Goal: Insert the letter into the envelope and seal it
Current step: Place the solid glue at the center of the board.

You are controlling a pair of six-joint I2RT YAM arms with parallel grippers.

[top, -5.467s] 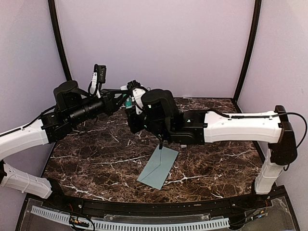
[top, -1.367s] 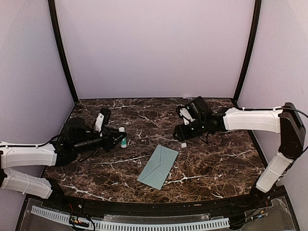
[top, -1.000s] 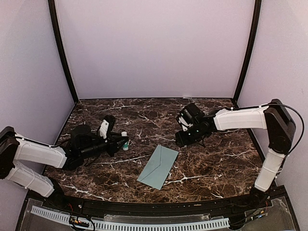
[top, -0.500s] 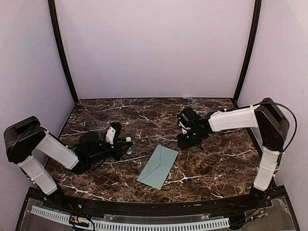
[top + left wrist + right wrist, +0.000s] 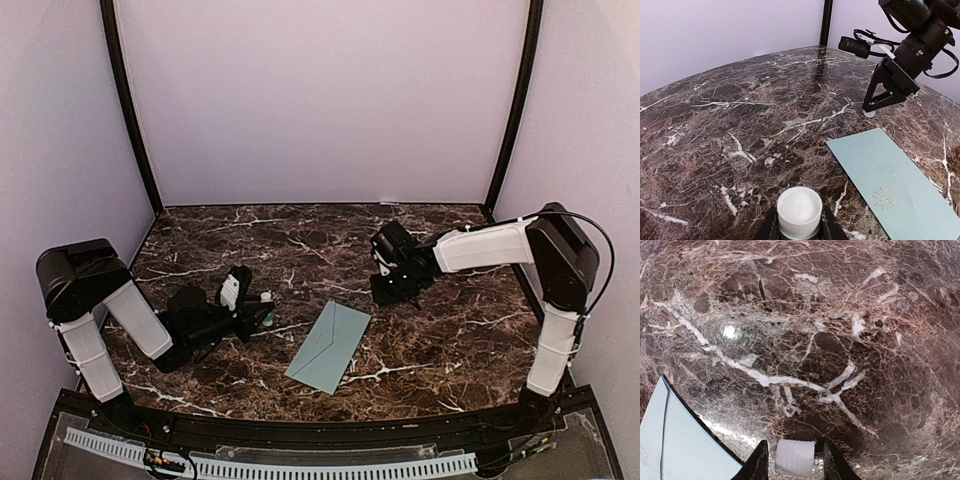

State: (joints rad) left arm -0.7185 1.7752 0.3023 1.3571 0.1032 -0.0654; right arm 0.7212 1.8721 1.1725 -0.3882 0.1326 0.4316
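Note:
The pale teal envelope (image 5: 330, 347) lies flat on the marble table, flap side up, and shows in the left wrist view (image 5: 895, 190). The letter is not in view. My left gripper (image 5: 264, 314) is low over the table, left of the envelope, shut on an upright glue stick (image 5: 799, 212) with a white top. My right gripper (image 5: 384, 296) points down at the table just beyond the envelope's far corner. Its fingers (image 5: 759, 462) stand open around a small white cap (image 5: 795, 457) lying on the table, with a gap on each side.
The dark marble table (image 5: 440, 340) is ringed by lilac walls with black corner posts (image 5: 510, 110). The right gripper and the cap also show in the left wrist view (image 5: 868, 113). The envelope's corner (image 5: 670, 445) is at the lower left of the right wrist view.
Both arms have come down from high over the table. The left gripper has come nearly straight down with the glue stick. The right arm has folded back, its gripper moving across to the cap.

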